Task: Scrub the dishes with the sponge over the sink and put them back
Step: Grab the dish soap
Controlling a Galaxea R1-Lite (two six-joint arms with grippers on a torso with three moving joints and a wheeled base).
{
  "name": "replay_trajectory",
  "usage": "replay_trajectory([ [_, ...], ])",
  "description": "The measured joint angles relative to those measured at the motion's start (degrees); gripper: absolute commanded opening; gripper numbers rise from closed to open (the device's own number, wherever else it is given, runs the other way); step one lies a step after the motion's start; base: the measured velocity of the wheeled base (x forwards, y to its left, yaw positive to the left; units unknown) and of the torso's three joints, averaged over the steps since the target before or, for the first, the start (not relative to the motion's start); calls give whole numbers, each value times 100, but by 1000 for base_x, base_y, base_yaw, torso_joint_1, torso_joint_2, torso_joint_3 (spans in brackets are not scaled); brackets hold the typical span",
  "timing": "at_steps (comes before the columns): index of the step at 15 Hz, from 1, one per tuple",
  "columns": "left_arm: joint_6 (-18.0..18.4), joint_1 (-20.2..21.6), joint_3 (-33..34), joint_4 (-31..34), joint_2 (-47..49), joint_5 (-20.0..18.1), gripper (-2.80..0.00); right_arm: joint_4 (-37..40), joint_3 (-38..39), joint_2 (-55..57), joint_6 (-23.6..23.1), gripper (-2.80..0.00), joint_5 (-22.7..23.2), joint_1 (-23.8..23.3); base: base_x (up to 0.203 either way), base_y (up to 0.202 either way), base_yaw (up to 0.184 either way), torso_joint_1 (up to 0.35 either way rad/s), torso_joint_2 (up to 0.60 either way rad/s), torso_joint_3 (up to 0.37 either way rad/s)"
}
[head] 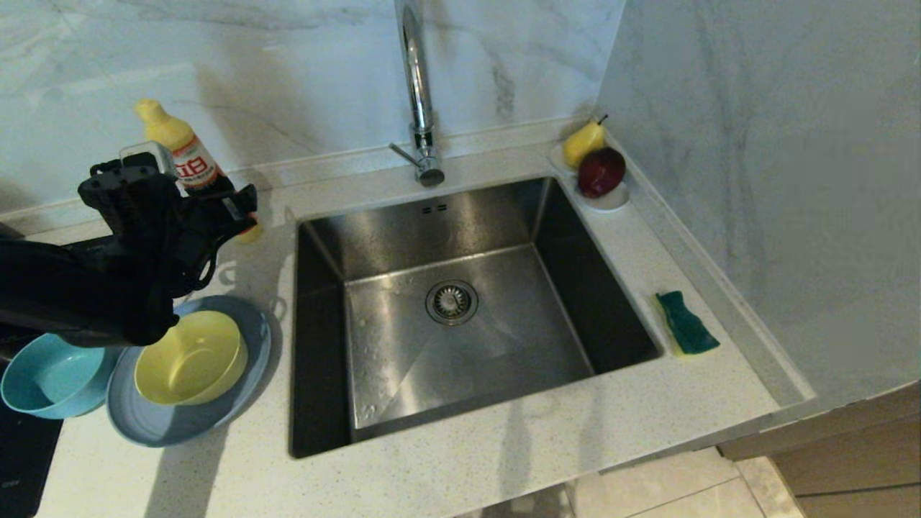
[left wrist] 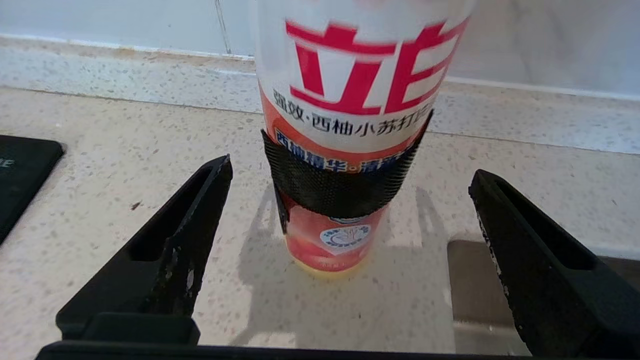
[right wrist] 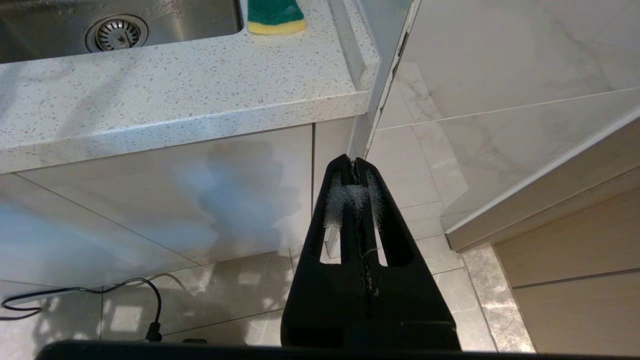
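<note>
Left of the sink [head: 575,273], a yellow bowl [head: 191,357] sits in a grey-blue plate [head: 165,428], and a teal bowl [head: 50,381] stands just left of them. The sponge [head: 687,324], green face up, lies on the counter right of the sink. My left gripper [head: 241,205] hovers behind the dishes, open and empty. In the left wrist view the left gripper [left wrist: 350,167] points at a detergent bottle [left wrist: 350,75] without touching it. My right gripper [right wrist: 356,162] is shut on nothing, low in front of the cabinet; the sponge [right wrist: 276,15] and sink [right wrist: 50,35] lie beyond it.
The yellow-capped detergent bottle [head: 183,155] stands at the back left by the wall. A chrome faucet [head: 417,86] rises behind the sink. A white dish [head: 608,198] with a pear and an apple fills the back right corner. A black cooktop [head: 21,453] borders the dishes at left.
</note>
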State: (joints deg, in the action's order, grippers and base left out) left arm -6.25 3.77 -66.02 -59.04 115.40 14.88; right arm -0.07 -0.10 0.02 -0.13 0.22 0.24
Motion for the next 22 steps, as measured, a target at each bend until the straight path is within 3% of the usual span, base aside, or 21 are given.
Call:
replay_trajectory([
  [7,-11,6,-421,-204,464,42,0,-2,0,0,-2,-280,2,0,0,0,0,0,0,0],
  [22,2,15,-1967,-50,1517,124,0,0,0,0,-1,-280,0,0,0,0,0,0,0,0],
])
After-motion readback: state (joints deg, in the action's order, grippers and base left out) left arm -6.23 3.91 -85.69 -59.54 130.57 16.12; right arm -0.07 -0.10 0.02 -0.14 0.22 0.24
